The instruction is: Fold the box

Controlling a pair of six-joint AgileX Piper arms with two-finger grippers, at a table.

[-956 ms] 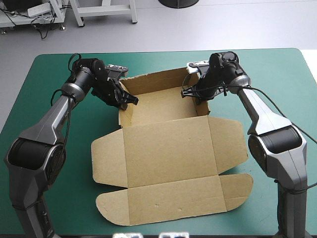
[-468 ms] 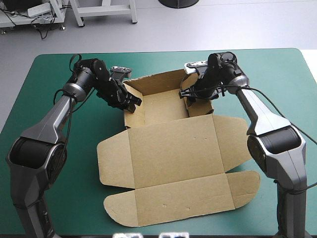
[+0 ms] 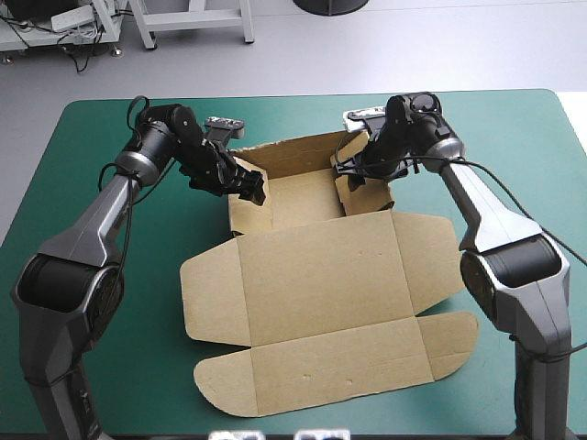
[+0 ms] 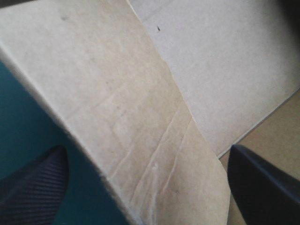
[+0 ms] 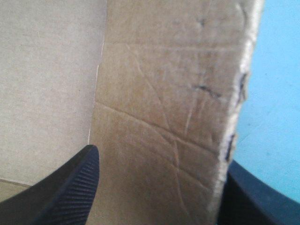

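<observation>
Table (image 3: pixel 514 128), teal-green cover. The box (image 3: pixel 298 197) sits mid-table, far walls raised, lid (image 3: pixel 321 275) flat toward the near edge. My left gripper (image 3: pixel 246 188) straddles the left wall (image 4: pixel 140 140), fingers spread. My right gripper (image 3: pixel 353 174) straddles the right wall (image 5: pixel 173 117), also spread and apparently not clamping.

Box (image 3: pixel 321 275): the whole sheet has slid from its earliest place toward the table's right edge.
Left side wall (image 3: pixel 240 213): earlier it stood at the outer edge of the tray. It is now pushed inward over the tray floor (image 3: pixel 298 192).
Right side wall (image 3: pixel 371 195): it is turned further inward than before, so less floor shows between the two walls.
Left gripper (image 3: pixel 252 190): it has moved along with its wall toward the middle of the box.
</observation>
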